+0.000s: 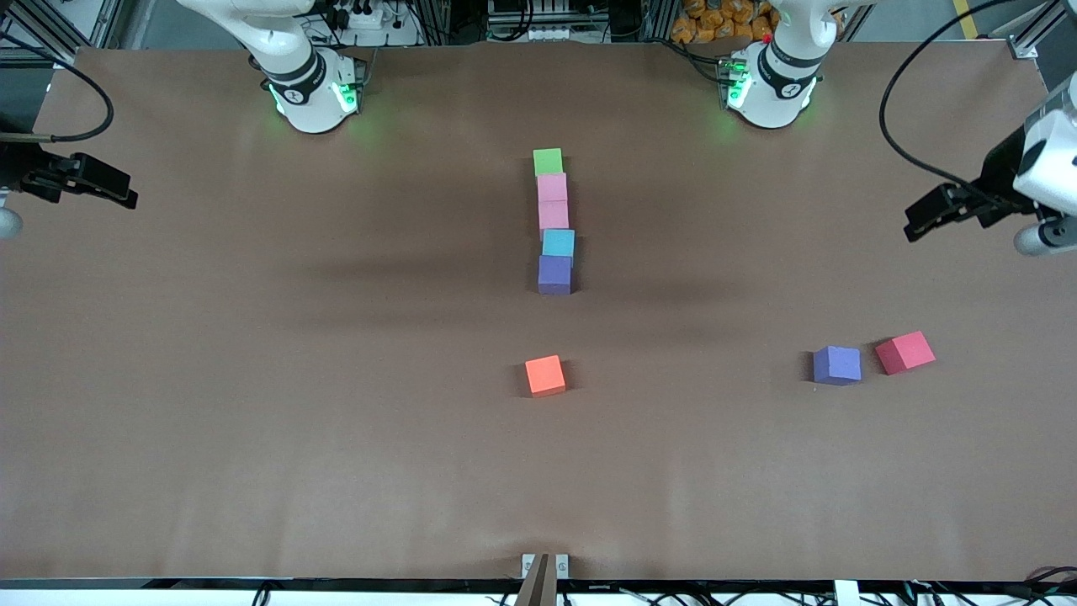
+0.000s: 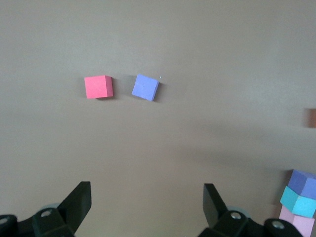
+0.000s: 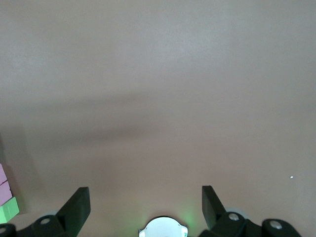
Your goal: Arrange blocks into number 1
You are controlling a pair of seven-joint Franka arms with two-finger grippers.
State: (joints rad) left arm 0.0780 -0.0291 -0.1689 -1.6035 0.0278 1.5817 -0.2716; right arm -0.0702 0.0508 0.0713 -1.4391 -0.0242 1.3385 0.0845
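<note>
Five blocks lie in a touching line at the table's middle. Farthest from the front camera is the green block (image 1: 548,161), then two pink blocks (image 1: 552,187) (image 1: 554,215), the light blue block (image 1: 558,242) and the purple block (image 1: 554,274). My left gripper (image 1: 924,220) (image 2: 147,202) hangs open and empty over the left arm's end of the table. Its wrist view catches the purple block (image 2: 302,183), the light blue block (image 2: 298,201) and a pink block (image 2: 296,223). My right gripper (image 1: 116,188) (image 3: 145,205) hangs open and empty over the right arm's end; its view shows the green block (image 3: 9,209) and a pink block (image 3: 4,185).
An orange cube (image 1: 545,375) sits alone, nearer to the front camera than the line. A second purple cube (image 1: 836,365) (image 2: 145,87) and a red cube (image 1: 904,352) (image 2: 98,87) lie side by side toward the left arm's end. The right arm's base (image 3: 161,228) shows between the right fingers.
</note>
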